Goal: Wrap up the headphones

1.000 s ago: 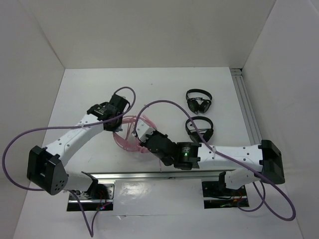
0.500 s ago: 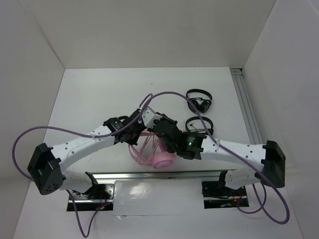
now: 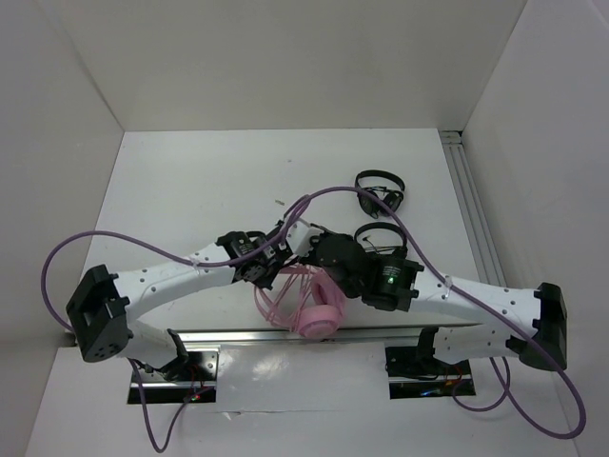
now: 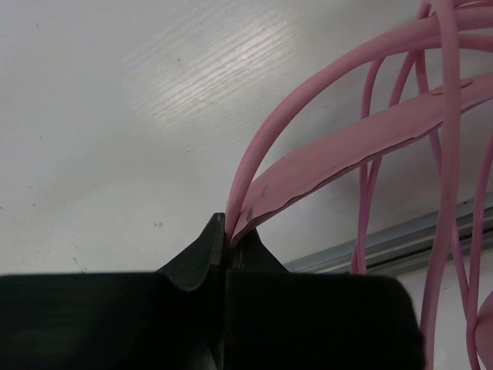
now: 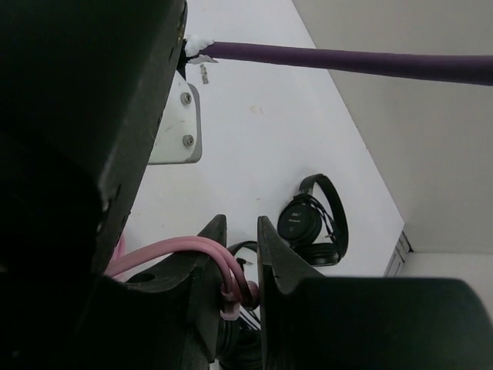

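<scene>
Top view no use for grip: tips of left gripper [image 3: 278,265] and right gripper [image 3: 303,249] buried under their own wrists, crossed at table centre. Pink headphones [image 3: 321,321] just beyond them toward 6 o'clock, near front rail [image 3: 238,335]; one earcup plain, second not made out. Left wrist view only: jaws pressed together, pinching end of flat headband [image 4: 347,146] plus one wire; rest cut off at 3 o'clock edge. Right wrist view only: fingers nipping looped cord [image 5: 181,250], narrow gap; lower part too dark to read. One black headset [image 5: 312,220] clear at 5 o'clock, another mostly behind fingers.
</scene>
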`<move>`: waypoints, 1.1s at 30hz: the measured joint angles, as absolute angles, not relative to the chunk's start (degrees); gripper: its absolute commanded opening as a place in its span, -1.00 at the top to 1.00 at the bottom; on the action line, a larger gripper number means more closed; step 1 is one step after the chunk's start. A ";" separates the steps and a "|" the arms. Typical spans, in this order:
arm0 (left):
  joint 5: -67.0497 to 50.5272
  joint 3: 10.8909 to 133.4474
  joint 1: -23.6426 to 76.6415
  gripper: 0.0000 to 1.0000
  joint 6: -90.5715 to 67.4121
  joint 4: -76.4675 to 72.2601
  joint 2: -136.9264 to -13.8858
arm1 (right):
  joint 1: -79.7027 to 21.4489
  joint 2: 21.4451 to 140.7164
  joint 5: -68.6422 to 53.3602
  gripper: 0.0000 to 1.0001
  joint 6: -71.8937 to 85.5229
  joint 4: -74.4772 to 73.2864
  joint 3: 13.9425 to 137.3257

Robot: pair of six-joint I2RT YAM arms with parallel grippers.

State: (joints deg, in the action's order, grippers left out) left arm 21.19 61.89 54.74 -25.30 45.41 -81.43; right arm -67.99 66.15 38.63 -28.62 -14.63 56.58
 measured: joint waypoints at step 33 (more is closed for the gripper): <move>9.96 65.06 43.62 1.00 -22.57 58.08 -73.97 | -39.77 62.22 6.13 -0.58 1.32 -3.62 49.17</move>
State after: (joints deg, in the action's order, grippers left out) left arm 9.96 65.06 43.62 -22.57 58.08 -73.97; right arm -39.77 62.22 6.13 1.32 -3.62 49.17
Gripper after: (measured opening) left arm 0.094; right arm 0.793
